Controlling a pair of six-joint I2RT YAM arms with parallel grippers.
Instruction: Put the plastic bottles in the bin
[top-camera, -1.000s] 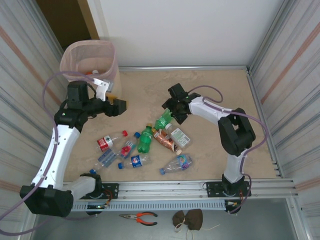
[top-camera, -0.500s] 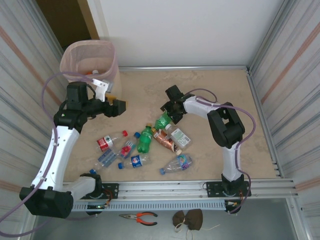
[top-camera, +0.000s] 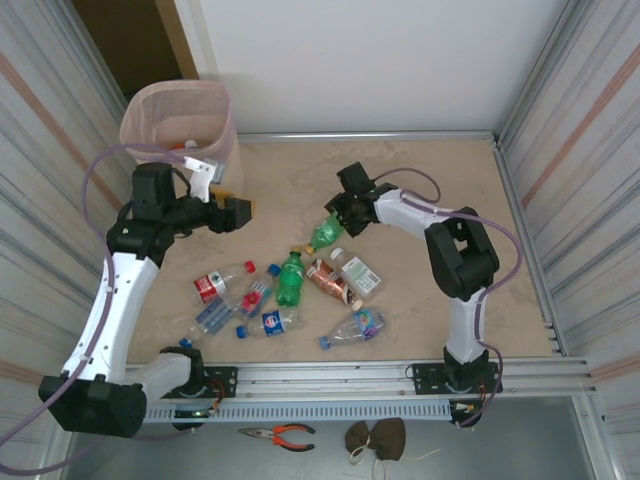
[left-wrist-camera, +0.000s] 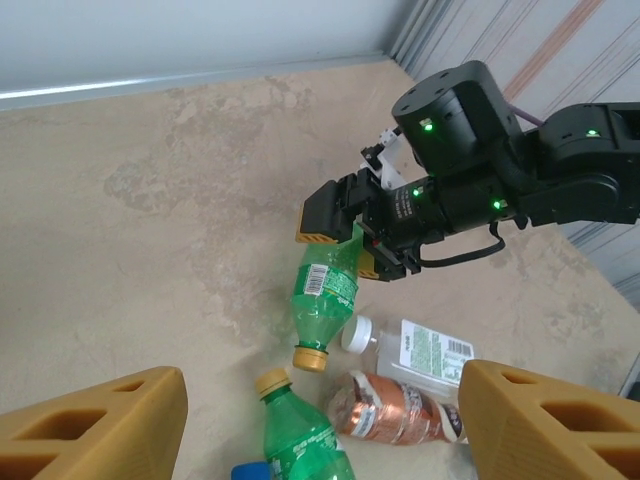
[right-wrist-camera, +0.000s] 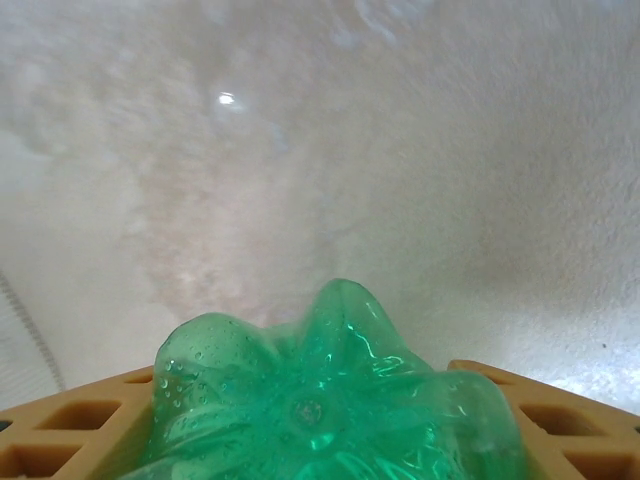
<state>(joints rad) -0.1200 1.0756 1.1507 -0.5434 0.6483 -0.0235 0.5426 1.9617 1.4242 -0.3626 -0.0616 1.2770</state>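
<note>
My right gripper (left-wrist-camera: 348, 240) clamps a green, orange-capped plastic bottle (left-wrist-camera: 325, 295); my left gripper (top-camera: 240, 213) gapes wide beside the pale pink perforated bin (top-camera: 215, 120), contents indistinct.

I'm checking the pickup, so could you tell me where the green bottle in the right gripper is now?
In the top view the green bottle is near the table's centre, base end in the right gripper, cap toward the other bottles.

Pale pink bin (top-camera: 226, 130) upright far-left, bottles (top-camera: 290, 283) lying clustered, green bottle (left-wrist-camera: 325, 295) tilted cap-down

Red-handled pliers (top-camera: 279, 434) near brown cloth (top-camera: 377, 437)
</note>
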